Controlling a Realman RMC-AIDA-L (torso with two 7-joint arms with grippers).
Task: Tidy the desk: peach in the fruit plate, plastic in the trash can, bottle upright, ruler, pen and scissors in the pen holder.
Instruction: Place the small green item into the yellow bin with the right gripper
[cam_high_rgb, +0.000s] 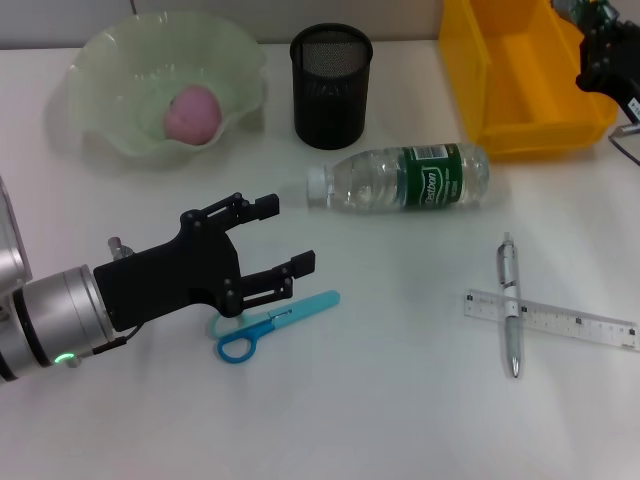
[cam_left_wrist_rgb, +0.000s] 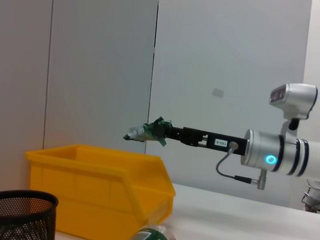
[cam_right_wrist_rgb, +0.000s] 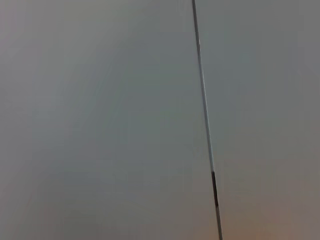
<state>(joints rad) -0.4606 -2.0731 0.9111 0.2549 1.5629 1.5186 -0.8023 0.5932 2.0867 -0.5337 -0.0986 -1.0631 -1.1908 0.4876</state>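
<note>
Left gripper (cam_high_rgb: 283, 237), fingers apart, hovers over blue scissors (cam_high_rgb: 272, 322); right gripper (cam_left_wrist_rgb: 150, 131) is clamped on crumpled plastic (cam_left_wrist_rgb: 142, 132) above the yellow bin (cam_left_wrist_rgb: 100, 175).

Pink peach (cam_high_rgb: 192, 113) sits in the pale green fruit plate (cam_high_rgb: 105, 60) at eleven o'clock. Clear bottle (cam_high_rgb: 405, 178) lies on its side mid-desk — cap toward nine. Blue scissors (cam_high_rgb: 270, 325) lie at seven; silver pen (cam_high_rgb: 511, 318) crosses the clear ruler (cam_high_rgb: 575, 322) at four. Crumpled plastic (cam_left_wrist_rgb: 149, 131) hangs above the yellow trash can (cam_high_rgb: 530, 90) — one o'clock.

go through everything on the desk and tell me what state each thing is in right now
peach: in the fruit plate
bottle: lying on its side, capped
pen holder: upright
scissors: flat on desk
pen: lying across ruler
plastic: held above trash can
left gripper: open
right gripper: shut on plastic
</note>
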